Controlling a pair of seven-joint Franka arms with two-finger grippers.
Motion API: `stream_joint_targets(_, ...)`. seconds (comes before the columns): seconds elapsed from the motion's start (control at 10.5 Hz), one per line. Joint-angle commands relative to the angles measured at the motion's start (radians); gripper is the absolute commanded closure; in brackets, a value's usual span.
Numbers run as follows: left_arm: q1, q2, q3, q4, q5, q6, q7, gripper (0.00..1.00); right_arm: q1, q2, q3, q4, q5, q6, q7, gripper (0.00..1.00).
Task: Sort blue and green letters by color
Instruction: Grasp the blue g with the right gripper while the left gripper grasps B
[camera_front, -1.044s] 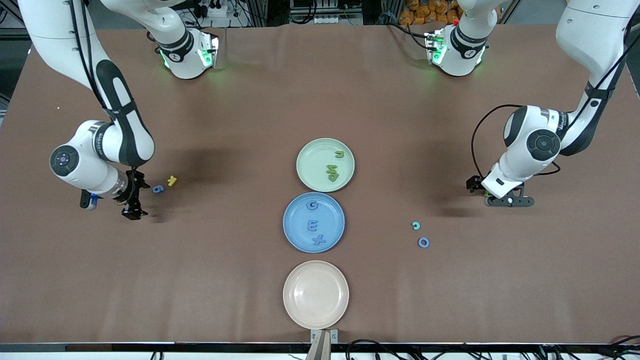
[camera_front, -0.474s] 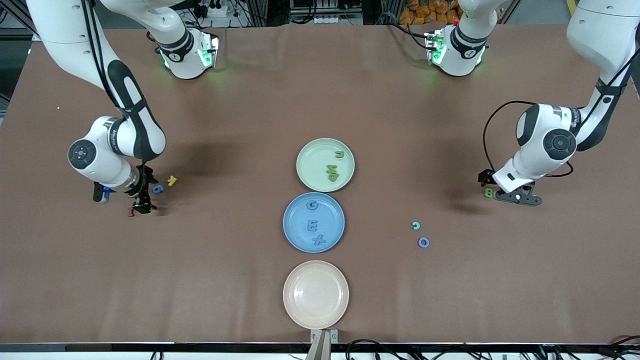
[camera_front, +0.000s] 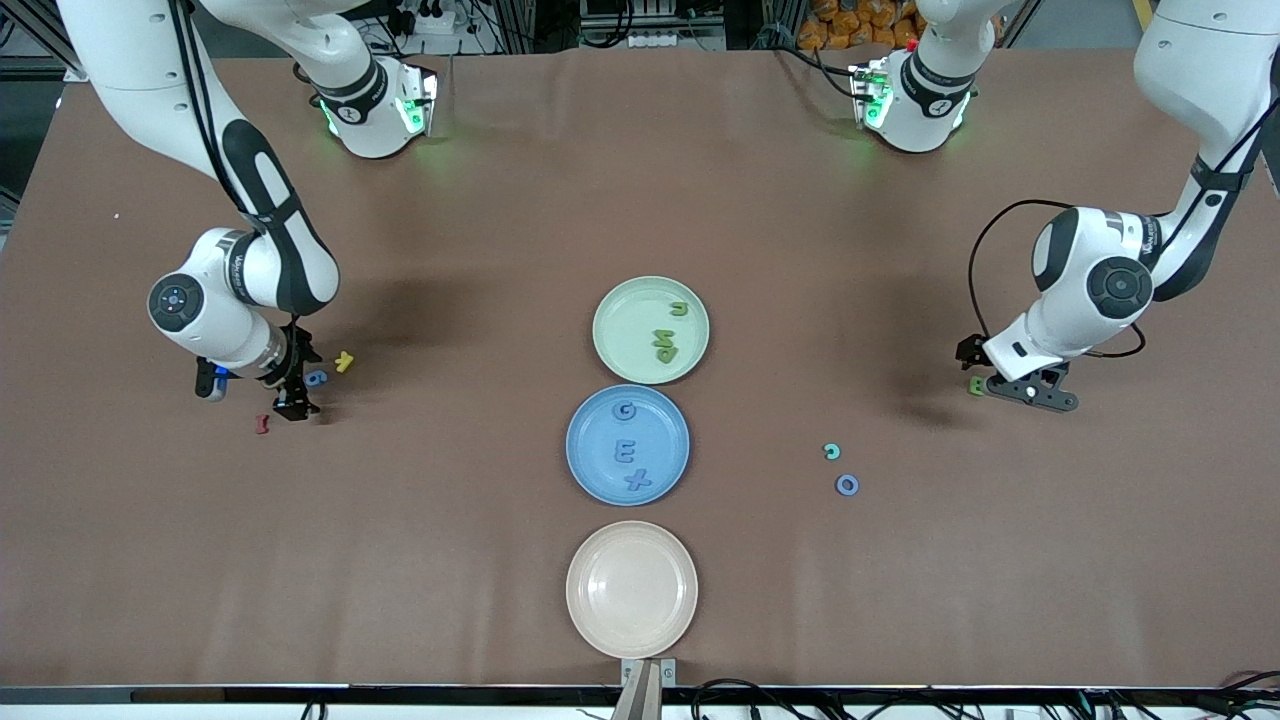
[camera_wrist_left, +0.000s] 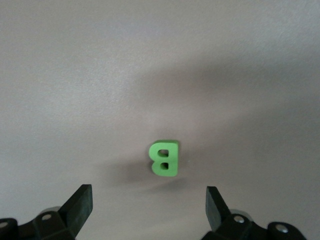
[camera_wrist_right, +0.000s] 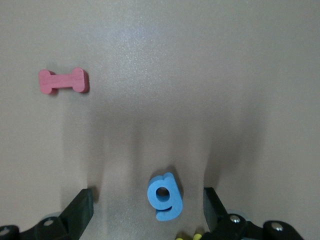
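1. Front view. The green plate holds green letters and the blue plate, just nearer the camera, holds blue ones; the beige plate is bare. Unsorted pieces lie at both ends of the desk. The right gripper is low beside the blue 9-shaped letter, with the yellow letter and the red letter close by. The left gripper is low beside the green B; a teal letter and a blue ring lie nearer the camera.

2. Left wrist view. The green B lies flat, ahead of the jaws and centred between them. Jaws wide apart, holding nothing.

3. Right wrist view. The blue 9-shaped letter sits between the fingertips, its long axis along the approach line. Jaws spread, touching nothing. Judgement: each arm need only descend and close.
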Motion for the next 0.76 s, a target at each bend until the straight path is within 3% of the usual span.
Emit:
stream_joint_targets(0.0,0.026,0.010,-0.005,-0.012,-0.013,0.022,0.086,0.00,0.002,-0.037,0.009,-0.051,-0.012,0.024,0.014,0.34)
stream_joint_targets(0.09,0.024,0.017,-0.005,-0.011,-0.013,0.029,0.092,0.00,0.002,-0.037,0.013,-0.051,-0.012,0.023,0.014,0.57)
stream_joint_targets(0.28,0.021,0.037,-0.006,0.000,-0.013,0.043,0.094,0.00,0.002,-0.036,0.015,-0.049,-0.012,0.018,0.006,0.88)
stream_joint_targets(0.47,0.018,0.063,-0.008,0.015,-0.013,0.045,0.095,0.00,0.001,-0.036,0.023,-0.048,-0.010,0.017,-0.004,0.98)
stream_joint_targets(0.66,0.014,0.080,-0.008,0.028,-0.013,0.045,0.095,0.00,0.001,-0.039,0.024,-0.042,-0.012,0.015,-0.010,1.00)
